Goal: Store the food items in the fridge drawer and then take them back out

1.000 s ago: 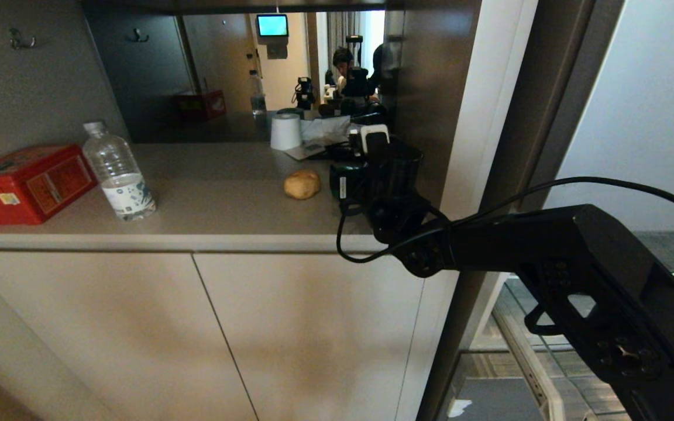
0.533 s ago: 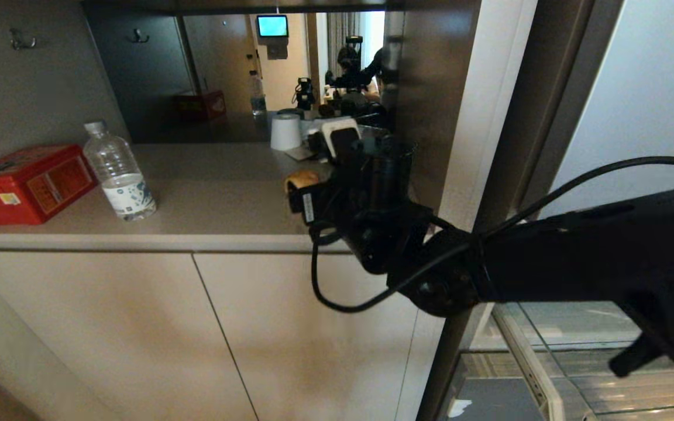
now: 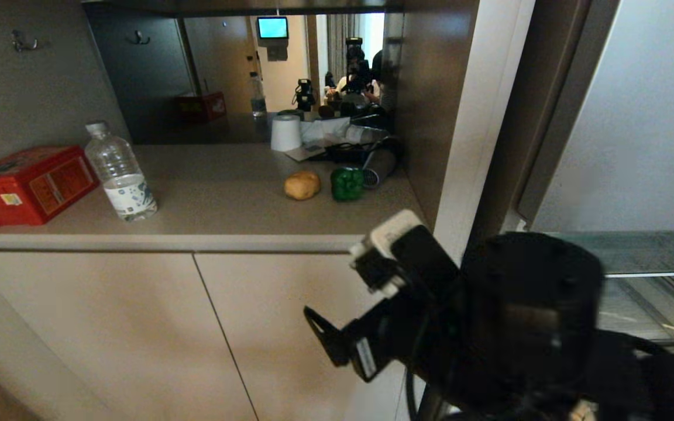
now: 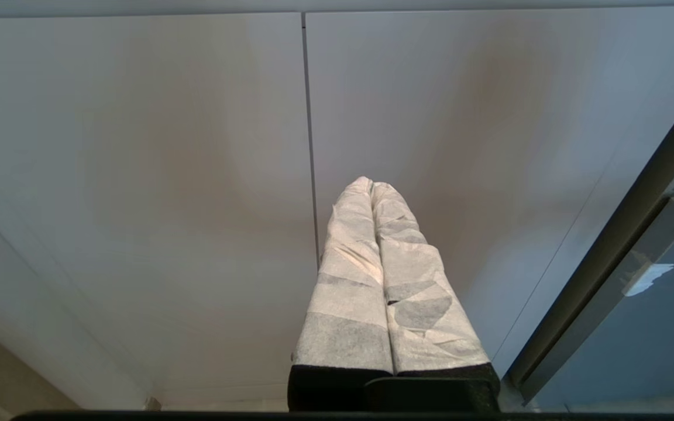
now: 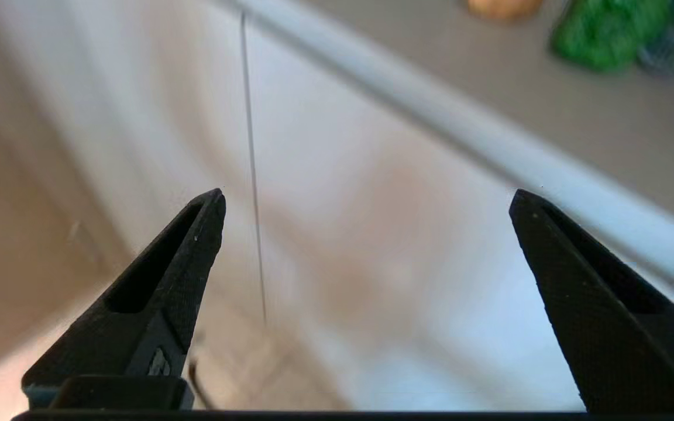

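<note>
The tan potato (image 3: 302, 185) and the green bell pepper (image 3: 347, 183) lie side by side on the grey counter (image 3: 214, 204), near its right end. Both also show far off in the right wrist view, the pepper (image 5: 606, 32) and the potato (image 5: 504, 7). My right gripper (image 5: 367, 196) is open and empty, below the counter's edge, facing the beige cabinet doors (image 3: 196, 327). In the head view its arm (image 3: 489, 327) fills the lower right. A see-through part of the fridge drawer (image 3: 659, 310) shows behind that arm. My left gripper (image 4: 371, 185), wrapped in white, is shut and parked before the doors.
A red box (image 3: 27, 184) and a water bottle (image 3: 119, 178) stand at the counter's left. A white paper roll (image 3: 285, 132) and a hair dryer (image 3: 379, 164) on its side lie at the back by the mirror. The fridge door (image 3: 635, 117) stands at right, with a glass shelf (image 3: 647, 251) beneath.
My right gripper has drawn back off the counter and dropped in front of the cabinet doors. The pepper, covered by the gripper before, now lies bare beside the potato.
</note>
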